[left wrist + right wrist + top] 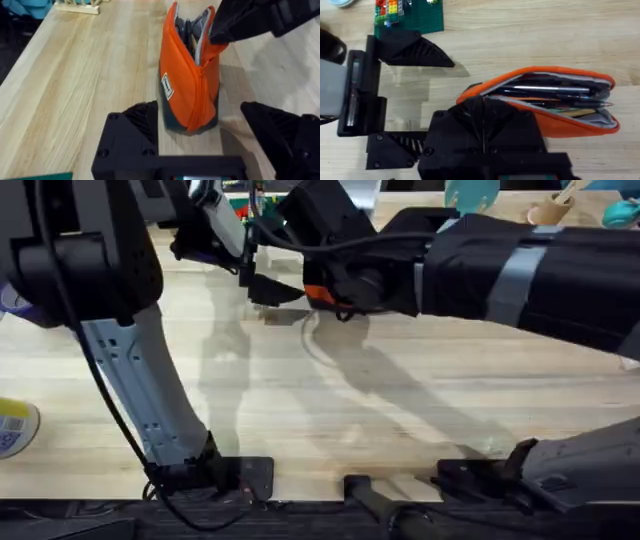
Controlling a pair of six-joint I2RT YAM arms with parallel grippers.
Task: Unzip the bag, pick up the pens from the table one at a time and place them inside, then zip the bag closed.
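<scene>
The orange bag stands on the table with its top open, and dark pens lie inside it. My right gripper is shut on the bag's rim near one end, seen pinching the lip in the left wrist view. My left gripper is open, its fingers wide on either side of the bag's near end without touching it. Overhead, both grippers meet at the back of the table, the left beside the right, with a sliver of the bag showing.
A green baseplate with coloured bricks lies behind the left gripper. A yellow and blue roll sits at the table's left edge. A wooden rack and teal items stand at the far edge.
</scene>
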